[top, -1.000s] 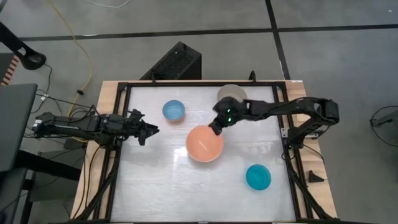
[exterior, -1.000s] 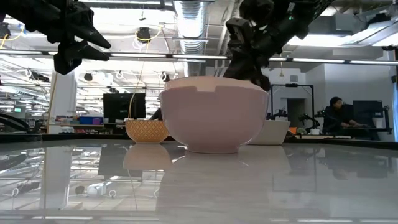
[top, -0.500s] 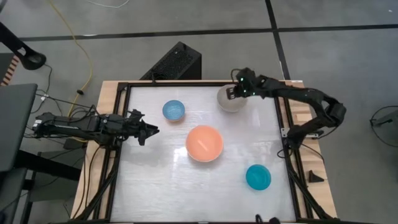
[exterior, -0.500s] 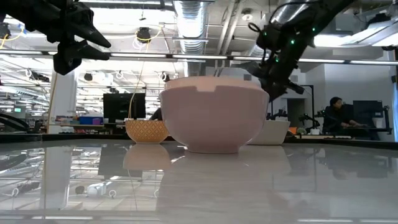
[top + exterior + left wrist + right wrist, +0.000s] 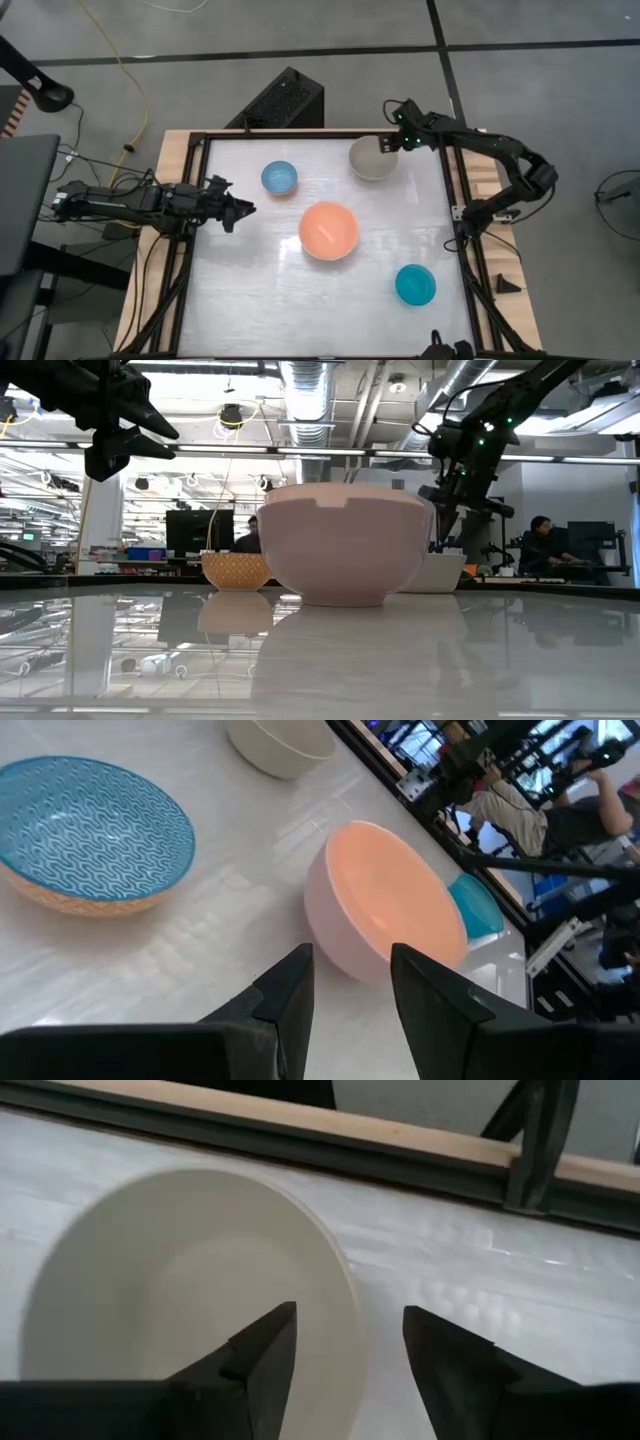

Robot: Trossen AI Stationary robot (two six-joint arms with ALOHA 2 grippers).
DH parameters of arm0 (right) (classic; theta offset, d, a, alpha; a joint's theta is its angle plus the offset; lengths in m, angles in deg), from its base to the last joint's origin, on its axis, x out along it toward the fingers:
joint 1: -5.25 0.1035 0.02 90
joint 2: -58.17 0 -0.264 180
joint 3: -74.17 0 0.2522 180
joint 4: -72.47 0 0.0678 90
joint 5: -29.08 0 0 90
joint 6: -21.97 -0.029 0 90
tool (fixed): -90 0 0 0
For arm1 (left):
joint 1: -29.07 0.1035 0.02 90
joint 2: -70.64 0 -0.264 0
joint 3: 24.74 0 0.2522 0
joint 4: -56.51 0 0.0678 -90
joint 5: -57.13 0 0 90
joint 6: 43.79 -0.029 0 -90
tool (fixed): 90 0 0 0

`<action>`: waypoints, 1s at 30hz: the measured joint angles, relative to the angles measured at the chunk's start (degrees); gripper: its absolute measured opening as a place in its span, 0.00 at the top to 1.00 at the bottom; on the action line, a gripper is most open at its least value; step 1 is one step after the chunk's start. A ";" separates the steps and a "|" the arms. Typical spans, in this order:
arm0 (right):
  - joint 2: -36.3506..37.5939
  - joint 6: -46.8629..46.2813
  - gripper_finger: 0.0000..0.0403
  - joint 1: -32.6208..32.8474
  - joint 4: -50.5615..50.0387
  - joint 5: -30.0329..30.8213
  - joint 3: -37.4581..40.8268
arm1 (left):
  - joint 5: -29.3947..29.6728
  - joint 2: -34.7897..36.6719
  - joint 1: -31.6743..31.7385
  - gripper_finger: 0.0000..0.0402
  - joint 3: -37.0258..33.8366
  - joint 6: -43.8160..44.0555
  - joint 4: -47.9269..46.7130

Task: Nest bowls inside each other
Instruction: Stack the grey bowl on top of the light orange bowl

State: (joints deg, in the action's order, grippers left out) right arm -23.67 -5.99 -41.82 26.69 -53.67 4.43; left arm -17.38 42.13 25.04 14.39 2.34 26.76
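Four bowls stand on their bases on the white table. The salmon-pink bowl (image 5: 328, 230) is in the middle, the light blue bowl (image 5: 279, 177) far left of it, the grey-beige bowl (image 5: 370, 158) at the far right and the teal bowl (image 5: 415, 285) near right. My right gripper (image 5: 345, 1320) hangs open over the grey-beige bowl's right rim (image 5: 345, 1295), one finger above the inside and one outside, with no touch showing. My left gripper (image 5: 350, 970) waits open at the table's left, pointing at the salmon-pink bowl (image 5: 385, 910).
A black frame rail (image 5: 455, 190) and a wooden edge (image 5: 420, 1140) run just behind and right of the grey-beige bowl. Bare table lies between the bowls. People sit in the room beyond the table (image 5: 545, 545).
My right gripper has left the salmon-pink bowl's far rim, swung toward the table's far right corner, turned, and opened above the grey-beige bowl's rim. The salmon-pink bowl has stayed where it was.
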 joint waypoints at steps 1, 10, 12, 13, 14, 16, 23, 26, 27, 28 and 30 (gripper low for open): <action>-0.02 0.00 0.45 -0.05 0.03 -0.02 0.38 | 0.37 0.02 0.00 0.69 0.00 0.24 0.00; -0.02 -2.18 0.48 0.08 10.70 -4.64 9.91 | 2.03 0.01 0.00 0.69 0.00 0.46 0.00; -0.02 -3.56 0.49 0.08 10.91 -4.77 10.77 | 2.41 0.02 0.00 0.69 0.00 0.46 0.00; -0.02 -4.28 0.51 0.19 10.85 -4.79 11.08 | 2.66 0.00 0.00 0.69 0.00 0.31 0.00; -0.02 -5.12 0.53 0.41 10.82 -4.78 11.30 | 2.88 0.01 0.00 0.69 0.00 0.14 0.00; -0.02 -6.22 0.60 0.89 10.57 -4.79 11.36 | 3.19 0.01 0.00 0.69 0.00 -0.13 0.00; 0.37 -7.90 0.92 2.80 9.59 -5.01 9.43 | 3.20 0.02 0.00 0.69 -0.01 -1.09 0.00; 1.42 -8.81 0.92 5.16 8.12 -4.97 5.36 | 2.76 0.01 0.00 0.69 -0.02 -2.32 0.00; 2.15 -8.91 0.92 6.42 7.93 -4.96 3.38 | 2.75 0.00 0.00 0.69 -0.02 -2.83 -0.02; 2.79 -8.94 0.92 7.99 7.75 -4.54 1.41 | 2.75 0.02 0.00 0.69 -0.02 -3.37 -0.04; 3.58 -9.14 0.92 12.19 6.25 -4.24 -2.58 | 2.77 0.02 0.00 0.69 -0.02 -4.64 -0.08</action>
State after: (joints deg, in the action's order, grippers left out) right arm -20.09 -15.13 -29.63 32.94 -57.92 1.85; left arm -14.61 42.15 25.04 14.37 -2.30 26.68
